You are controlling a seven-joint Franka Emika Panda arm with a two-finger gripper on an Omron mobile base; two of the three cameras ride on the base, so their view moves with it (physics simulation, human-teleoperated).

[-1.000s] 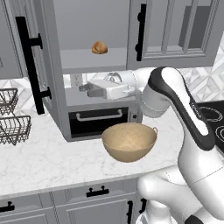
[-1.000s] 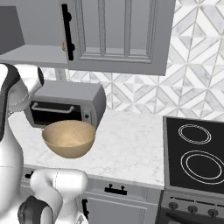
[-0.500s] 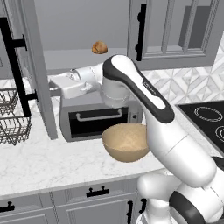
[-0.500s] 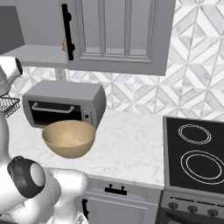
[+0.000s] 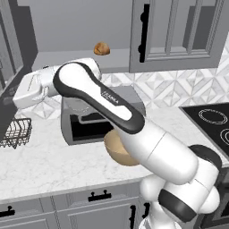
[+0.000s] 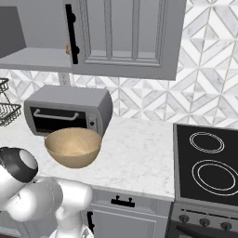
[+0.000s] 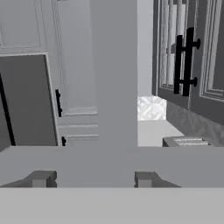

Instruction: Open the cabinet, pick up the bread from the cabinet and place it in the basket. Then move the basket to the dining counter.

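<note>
Cabinet [image 5: 67, 27] door open; bread [image 5: 102, 48] on its shelf, basket [image 6: 73, 147] on bench below. Gripper [image 7: 92, 178] off left by the door, nothing between its tips; how wide, cannot tell. Risk: swinging back, arm clips door edge or nudges basket.

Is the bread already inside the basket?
No, the bread lies on the shelf of the open cabinet, while the basket on the counter below holds nothing.
</note>
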